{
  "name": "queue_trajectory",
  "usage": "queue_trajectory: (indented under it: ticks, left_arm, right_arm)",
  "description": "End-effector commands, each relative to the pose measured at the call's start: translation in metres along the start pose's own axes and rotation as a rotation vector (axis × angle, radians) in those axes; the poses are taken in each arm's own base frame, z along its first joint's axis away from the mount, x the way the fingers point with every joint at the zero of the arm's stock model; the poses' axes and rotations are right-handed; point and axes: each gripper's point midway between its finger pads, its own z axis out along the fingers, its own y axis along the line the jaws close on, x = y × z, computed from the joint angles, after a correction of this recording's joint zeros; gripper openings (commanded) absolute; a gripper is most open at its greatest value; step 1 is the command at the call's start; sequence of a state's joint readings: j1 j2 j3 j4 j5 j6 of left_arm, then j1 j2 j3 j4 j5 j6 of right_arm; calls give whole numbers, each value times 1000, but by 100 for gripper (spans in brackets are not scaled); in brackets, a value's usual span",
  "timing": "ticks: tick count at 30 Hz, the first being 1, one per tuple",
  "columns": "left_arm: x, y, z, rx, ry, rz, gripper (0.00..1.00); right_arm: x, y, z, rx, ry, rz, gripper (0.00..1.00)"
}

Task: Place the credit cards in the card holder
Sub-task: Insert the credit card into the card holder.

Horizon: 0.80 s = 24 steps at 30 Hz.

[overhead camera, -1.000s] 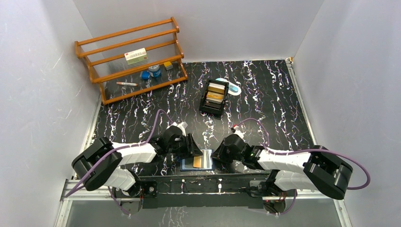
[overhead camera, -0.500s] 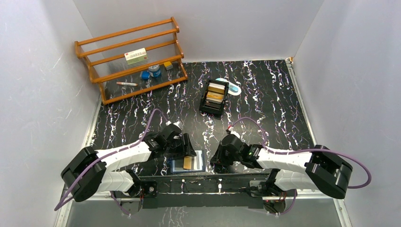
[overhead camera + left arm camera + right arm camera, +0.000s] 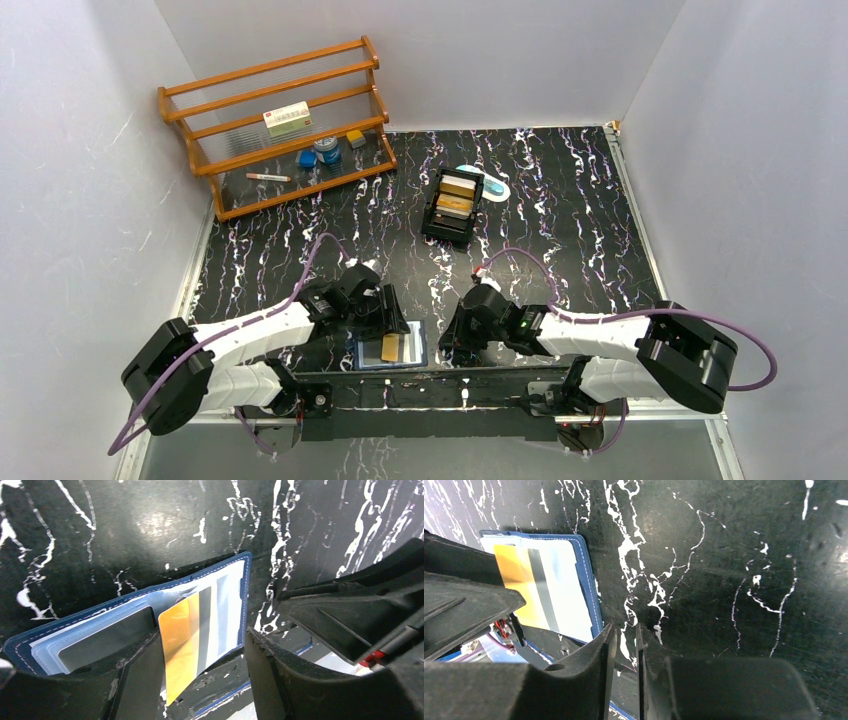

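One card holder [image 3: 415, 345] lies opened flat at the table's [image 3: 560, 200] near edge, long axis left-right; one gold credit card [image 3: 392, 347] lies across it, long axis near-far; left gripper [image 3: 199, 634] jaws stand apart, straddling the card; right gripper [image 3: 625, 630] jaws almost together, empty; one black tray [image 3: 447, 235] holds spare cards [image 3: 458, 190], uncounted.

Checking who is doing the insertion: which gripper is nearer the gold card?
Left. The left gripper straddles the card in the holder; the right gripper sits just off the holder's right edge.
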<state>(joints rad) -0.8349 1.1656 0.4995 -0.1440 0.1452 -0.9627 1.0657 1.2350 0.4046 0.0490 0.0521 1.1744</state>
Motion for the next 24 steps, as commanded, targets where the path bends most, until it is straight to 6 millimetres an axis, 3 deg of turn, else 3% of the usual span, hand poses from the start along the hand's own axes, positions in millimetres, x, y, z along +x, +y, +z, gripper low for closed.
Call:
queue_trajectory:
  ticks: [1, 8, 19, 24]
  left_arm:
    - [1, 16, -4, -82, -14, -16, 56]
    - [1, 19, -4, -81, -21, -23, 58]
    - [1, 16, -3, -58, -20, -82, 53]
    - [2, 17, -2, -67, -14, -90, 54]
  right_arm:
    - [-15, 40, -6, -117, -52, -17, 31]
    - [-13, 62, 0, -202, -32, -49, 30]
    - [-15, 104, 5, -324, -5, -125, 25]
    - [-13, 108, 21, -318, 19, -133, 23]
